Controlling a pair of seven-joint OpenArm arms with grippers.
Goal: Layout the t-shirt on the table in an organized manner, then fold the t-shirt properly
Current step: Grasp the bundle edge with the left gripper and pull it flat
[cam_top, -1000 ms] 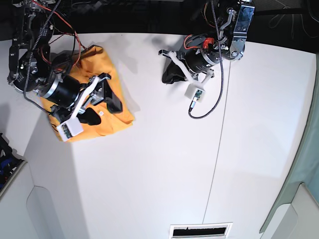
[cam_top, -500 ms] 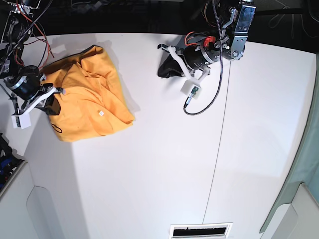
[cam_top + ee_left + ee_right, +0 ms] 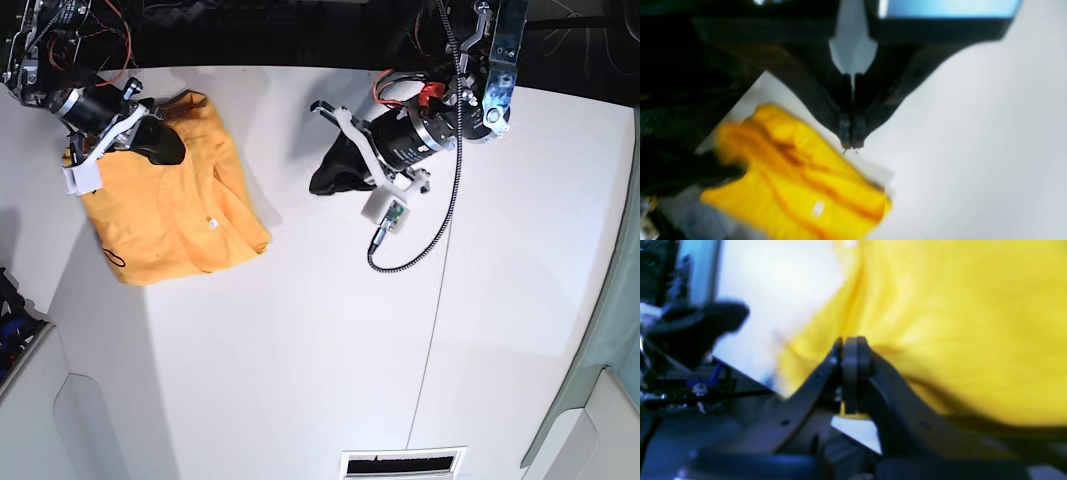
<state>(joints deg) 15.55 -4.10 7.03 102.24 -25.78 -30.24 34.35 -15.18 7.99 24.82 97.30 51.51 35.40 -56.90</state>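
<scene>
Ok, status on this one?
Left gripper shut, empty, above the table. Right gripper shut over the t-shirt. Shirt bunched. Nothing in the way.

Bright, even overhead light washes the white table [image 3: 330,330] in the base view, with soft shadows beside the t-shirt [image 3: 170,215] and arms, and edges bowed by a wide lens. Both wrist views are heavily blurred and soft, their whites glaring.

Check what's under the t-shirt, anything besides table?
Only the white table shows around the t-shirt. The shirt lies bunched and layered at the table's corner, so whatever its folds cover is hidden. The right hand is over its top edge, shut.
</scene>
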